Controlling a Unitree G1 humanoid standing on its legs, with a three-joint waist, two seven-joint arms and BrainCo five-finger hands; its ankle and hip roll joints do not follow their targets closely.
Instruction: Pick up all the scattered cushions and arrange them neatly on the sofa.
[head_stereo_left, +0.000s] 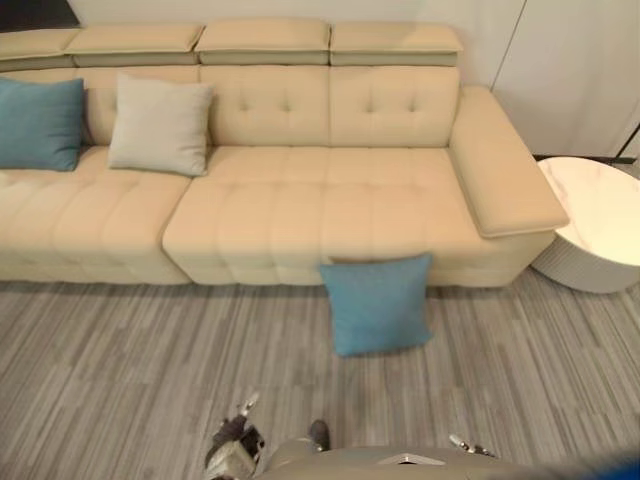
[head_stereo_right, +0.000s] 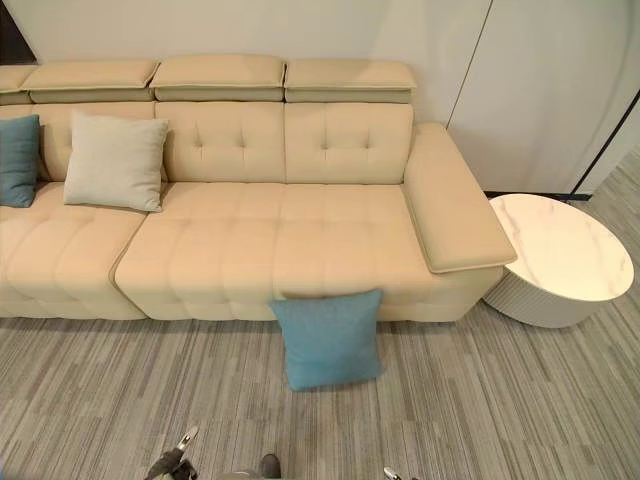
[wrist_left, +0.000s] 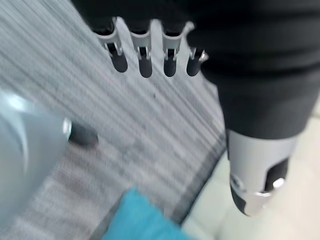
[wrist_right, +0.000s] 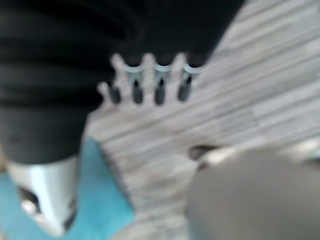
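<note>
Cushions are the job, and as far as I can judge two of them are already placed: a teal cushion (head_stereo_left: 38, 124) at about ten o'clock in my head view, leaning upright against the backrest of the sofa (head_stereo_left: 300, 210), and a beige cushion (head_stereo_left: 159, 126) just beside it, also propped on the seat. One is left: a second blue cushion (head_stereo_left: 377, 303) stands on the grey floor (head_stereo_left: 120, 380) near the centre of that view, at about five o'clock, leaning against the sofa's front edge. A round white side table (head_stereo_left: 598, 215) sits at three o'clock by the armrest.

My left hand (wrist_left: 150, 55) hangs low over the floor with fingers straight and nothing in them; a blue corner, likely that same cushion, shows past it. My right hand (wrist_right: 145, 87) looks equally relaxed and empty, though that picture is soft enough that I say so with some caution.

So roughly two thirds done, I reckon; the floor cushion is not yet picked up, and the free seat toward one o'clock would suit it.
</note>
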